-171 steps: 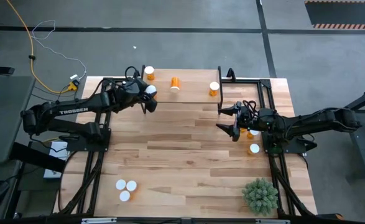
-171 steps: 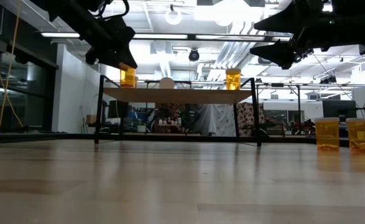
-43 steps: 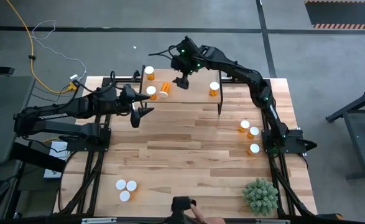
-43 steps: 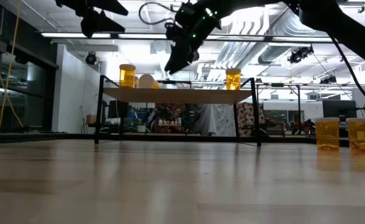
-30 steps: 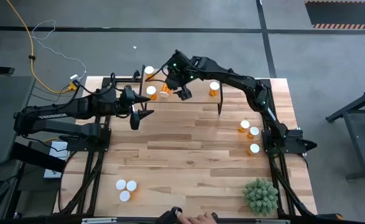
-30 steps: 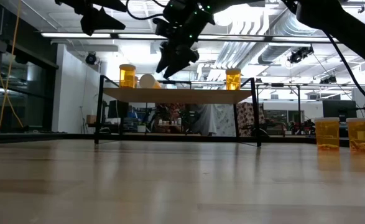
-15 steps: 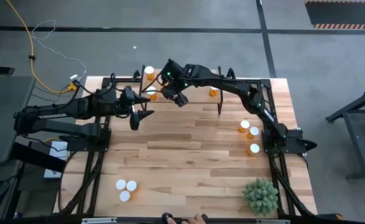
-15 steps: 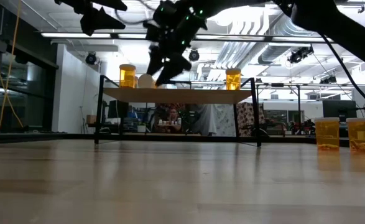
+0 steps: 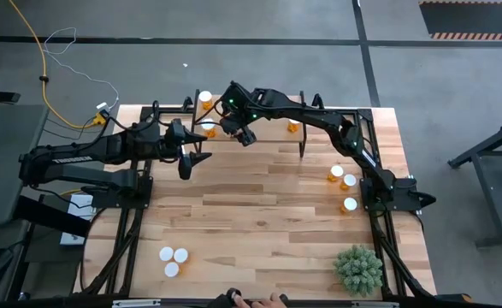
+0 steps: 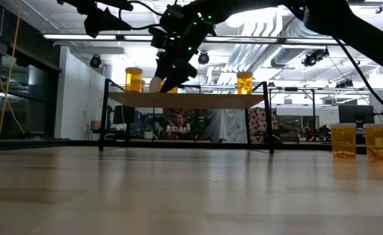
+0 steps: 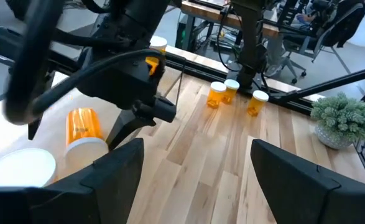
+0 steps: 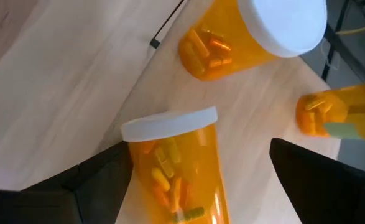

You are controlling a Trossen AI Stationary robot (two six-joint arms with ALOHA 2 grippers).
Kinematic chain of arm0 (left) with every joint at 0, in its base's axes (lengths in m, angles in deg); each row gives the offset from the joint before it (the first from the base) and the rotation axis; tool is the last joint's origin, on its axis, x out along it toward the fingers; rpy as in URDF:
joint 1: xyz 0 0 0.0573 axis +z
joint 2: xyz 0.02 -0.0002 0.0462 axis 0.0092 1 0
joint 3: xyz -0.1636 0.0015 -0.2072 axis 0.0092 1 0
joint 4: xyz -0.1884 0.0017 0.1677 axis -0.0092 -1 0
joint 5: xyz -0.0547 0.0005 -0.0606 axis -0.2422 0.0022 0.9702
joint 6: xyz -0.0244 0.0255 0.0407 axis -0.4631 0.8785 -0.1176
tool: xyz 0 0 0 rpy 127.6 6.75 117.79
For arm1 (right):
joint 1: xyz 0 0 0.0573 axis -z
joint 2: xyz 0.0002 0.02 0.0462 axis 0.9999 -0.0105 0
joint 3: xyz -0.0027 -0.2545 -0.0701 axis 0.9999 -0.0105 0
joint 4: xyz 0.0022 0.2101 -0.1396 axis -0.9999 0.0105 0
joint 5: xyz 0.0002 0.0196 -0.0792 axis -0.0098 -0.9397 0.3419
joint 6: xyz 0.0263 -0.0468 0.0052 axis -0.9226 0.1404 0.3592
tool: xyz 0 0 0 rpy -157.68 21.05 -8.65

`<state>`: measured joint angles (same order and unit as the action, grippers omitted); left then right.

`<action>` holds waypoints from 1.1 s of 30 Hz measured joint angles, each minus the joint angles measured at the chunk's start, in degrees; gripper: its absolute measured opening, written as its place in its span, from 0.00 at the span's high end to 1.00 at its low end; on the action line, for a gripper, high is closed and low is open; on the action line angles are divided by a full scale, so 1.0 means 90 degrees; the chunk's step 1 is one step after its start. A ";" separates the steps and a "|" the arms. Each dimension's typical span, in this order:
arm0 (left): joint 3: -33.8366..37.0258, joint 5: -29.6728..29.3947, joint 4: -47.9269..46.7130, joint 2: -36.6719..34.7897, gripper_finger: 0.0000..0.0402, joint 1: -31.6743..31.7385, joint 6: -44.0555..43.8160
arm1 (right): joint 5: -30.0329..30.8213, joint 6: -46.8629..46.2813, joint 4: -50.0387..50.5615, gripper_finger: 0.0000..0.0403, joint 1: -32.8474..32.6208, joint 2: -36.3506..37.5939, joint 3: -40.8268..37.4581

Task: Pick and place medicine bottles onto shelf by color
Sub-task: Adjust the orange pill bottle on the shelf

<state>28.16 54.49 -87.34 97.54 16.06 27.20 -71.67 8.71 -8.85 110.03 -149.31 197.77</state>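
Note:
My right gripper [image 12: 201, 149] is open over the left part of the shelf [image 9: 272, 133], a low wood board on black legs. Its fingers stand on either side of an amber bottle [image 12: 179, 168] that lies on its side on the board, white cap [image 10: 155, 85] toward the shelf's left end. Two more bottles [image 12: 250, 31] [image 12: 337, 112] stand on the shelf close by, and another [image 9: 294, 126] stands at its right end. My left gripper [image 9: 195, 161] hangs open above the table just near of the shelf's left end, holding nothing. My right gripper straddles the lying bottle from above, slanting down, with its fingers across the bottle just behind the cap [image 12: 170, 124]. One finger [image 12: 107, 171] sits right at the cap's rim, and I cannot tell whether it touches. The other finger stands clear.
Three bottles [image 9: 345, 184] stand on the table by the right arm's base, and three white-capped ones [image 9: 172, 259] stand near the table's near left corner. A spiky green plant [image 9: 357, 268] sits at the near right. A person's hand [image 9: 251, 299] shows at the near edge.
My right gripper has moved along the shelf toward the table's left and toward the far edge, dropping lower until its open fingers flank the lying bottle. The lying bottle has shifted slightly leftward on the board.

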 joint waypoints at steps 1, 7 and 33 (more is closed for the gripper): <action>0.0000 0.0000 0.0005 0.0000 0.29 0.0000 0.0000 | -0.0002 -0.0090 0.0040 0.09 0.0005 -0.0002 0.0000; 0.0000 -0.0010 0.0000 0.0000 0.29 0.0000 0.0058 | -0.0172 -0.0431 0.0119 0.09 0.0043 -0.0008 0.0002; 0.0000 -0.0015 -0.0039 0.0000 0.29 0.0000 0.0068 | -0.0262 -0.0687 0.0239 0.42 0.0043 -0.0016 -0.0012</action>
<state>28.16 54.36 -87.69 97.54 16.06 27.82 -74.03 2.52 -6.71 110.41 -149.45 197.67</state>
